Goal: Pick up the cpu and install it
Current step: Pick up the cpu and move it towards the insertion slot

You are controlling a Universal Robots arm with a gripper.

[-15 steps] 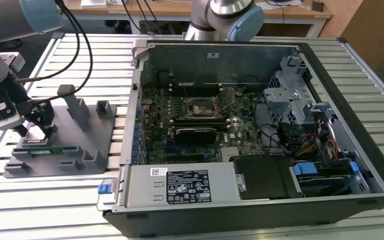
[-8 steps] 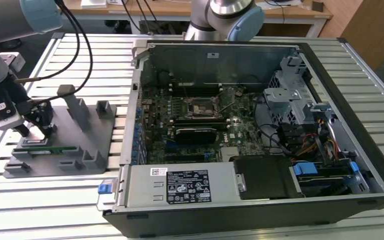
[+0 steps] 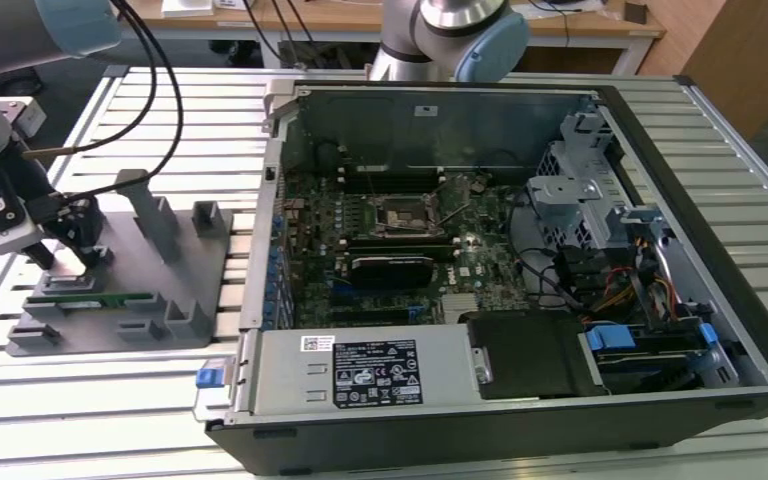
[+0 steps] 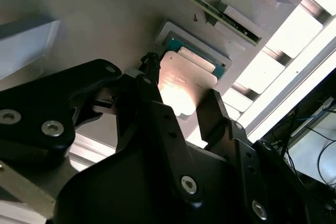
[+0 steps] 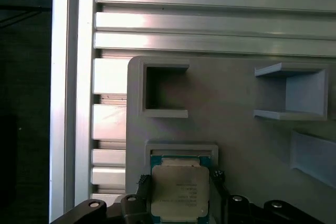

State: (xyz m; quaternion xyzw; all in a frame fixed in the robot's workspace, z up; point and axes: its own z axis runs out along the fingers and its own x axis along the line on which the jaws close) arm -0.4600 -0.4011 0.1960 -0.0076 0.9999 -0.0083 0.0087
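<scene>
The hand (image 5: 179,181), part-open, straddles the faintly printed cpu (image 5: 180,195) seated in its grey fixture (image 5: 236,129).

A slatted aluminium surface (image 3: 104,410) carries two things. A grey fixture plate (image 3: 157,285) lies flat toward the exterior view's left. An open computer case (image 3: 491,435) lies just beside it, toward the exterior view's right.

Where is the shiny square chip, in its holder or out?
In: the silver-topped square chip lies flat inside the grey plastic fixture's raised frame.
</scene>
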